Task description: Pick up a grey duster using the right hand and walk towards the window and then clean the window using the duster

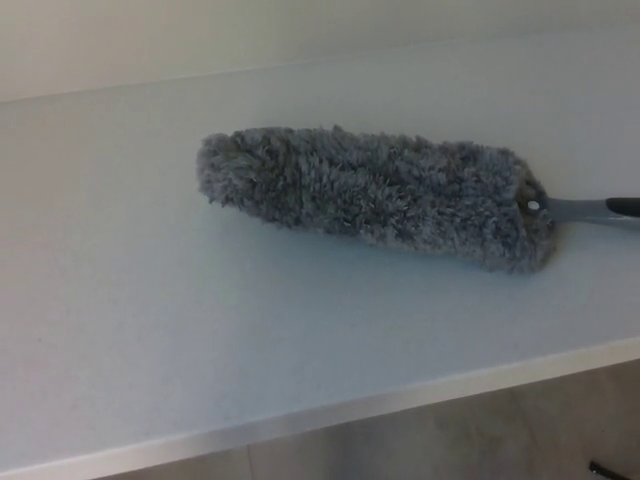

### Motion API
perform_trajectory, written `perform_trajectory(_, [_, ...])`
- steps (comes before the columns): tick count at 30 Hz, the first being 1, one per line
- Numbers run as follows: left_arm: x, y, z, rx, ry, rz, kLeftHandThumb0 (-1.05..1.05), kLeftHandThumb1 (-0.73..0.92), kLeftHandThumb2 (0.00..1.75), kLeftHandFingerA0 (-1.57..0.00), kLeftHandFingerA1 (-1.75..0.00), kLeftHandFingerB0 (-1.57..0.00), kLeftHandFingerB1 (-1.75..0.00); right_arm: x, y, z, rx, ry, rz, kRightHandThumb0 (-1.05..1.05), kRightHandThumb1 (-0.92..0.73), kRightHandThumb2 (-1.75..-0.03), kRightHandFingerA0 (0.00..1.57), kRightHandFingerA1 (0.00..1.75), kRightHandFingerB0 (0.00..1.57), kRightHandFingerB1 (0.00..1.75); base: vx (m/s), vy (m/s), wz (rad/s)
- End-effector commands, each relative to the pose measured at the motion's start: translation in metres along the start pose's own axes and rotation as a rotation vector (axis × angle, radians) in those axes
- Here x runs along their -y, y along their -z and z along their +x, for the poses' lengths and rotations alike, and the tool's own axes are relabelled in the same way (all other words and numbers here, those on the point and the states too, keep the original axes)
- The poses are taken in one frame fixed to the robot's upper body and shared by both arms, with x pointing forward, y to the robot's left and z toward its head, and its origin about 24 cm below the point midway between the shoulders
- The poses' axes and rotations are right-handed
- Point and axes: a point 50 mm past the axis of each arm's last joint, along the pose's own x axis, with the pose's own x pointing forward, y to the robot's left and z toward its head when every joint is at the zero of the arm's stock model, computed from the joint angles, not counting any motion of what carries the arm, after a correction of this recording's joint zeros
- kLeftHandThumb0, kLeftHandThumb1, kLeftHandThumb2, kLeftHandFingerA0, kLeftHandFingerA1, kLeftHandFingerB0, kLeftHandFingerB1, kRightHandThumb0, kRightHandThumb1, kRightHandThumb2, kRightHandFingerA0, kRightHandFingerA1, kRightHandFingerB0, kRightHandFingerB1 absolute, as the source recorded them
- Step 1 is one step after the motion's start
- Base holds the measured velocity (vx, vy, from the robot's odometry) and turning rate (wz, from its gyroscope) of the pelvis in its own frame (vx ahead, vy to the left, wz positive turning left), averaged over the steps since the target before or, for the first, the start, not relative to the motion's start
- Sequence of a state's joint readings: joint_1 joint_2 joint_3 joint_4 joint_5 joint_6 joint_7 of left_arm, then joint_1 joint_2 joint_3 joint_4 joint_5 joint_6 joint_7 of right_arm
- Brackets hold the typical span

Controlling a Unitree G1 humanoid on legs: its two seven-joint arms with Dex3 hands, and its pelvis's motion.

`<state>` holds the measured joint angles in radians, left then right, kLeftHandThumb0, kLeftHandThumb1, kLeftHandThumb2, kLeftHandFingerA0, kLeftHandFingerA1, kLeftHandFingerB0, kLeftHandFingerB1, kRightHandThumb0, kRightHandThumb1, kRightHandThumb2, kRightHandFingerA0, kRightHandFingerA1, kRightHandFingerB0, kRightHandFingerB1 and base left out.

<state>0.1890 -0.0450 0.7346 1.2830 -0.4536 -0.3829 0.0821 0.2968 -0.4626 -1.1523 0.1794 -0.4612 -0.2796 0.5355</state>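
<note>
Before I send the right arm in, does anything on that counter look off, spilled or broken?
Nothing stands out. The fluffy grey duster lies flat and intact on the pale grey countertop, its grey handle running out of the picture's right edge. No spill shows, and neither robot hand is in view.

No text, label, brand, number or sign can be read anywhere. The grey duster carries no lettering on its fluffy head or its handle, and the pale tabletop bears no marks.
</note>
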Motion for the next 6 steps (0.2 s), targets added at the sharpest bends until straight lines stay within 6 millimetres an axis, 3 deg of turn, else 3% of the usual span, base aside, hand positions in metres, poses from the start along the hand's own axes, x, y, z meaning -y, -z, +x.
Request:
perform_trajectory(1, [-0.0038,-0.0257,0.0095,0.062,-0.017,0.000,-0.18,0.67,0.88,-0.99,-1.26,-0.87,-1.06,-0.0246,0.1149,-0.1098,-0.330,0.932,0.663,-0.13,-0.60,-0.83,1.19,0.93,0.88,0.81,0.00,0.000,0.00])
perform_trajectory(6, [-0.0006,-0.0254,0.0095,0.060,-0.009,0.000,-0.18,0.67,0.88,-0.99,-1.26,-0.87,-1.06,-0.0237,0.1162,-0.1113,-0.324,0.948,0.664,-0.13,-0.60,-0.83,1.19,0.93,0.88,0.81,0.00,0.000,0.00])
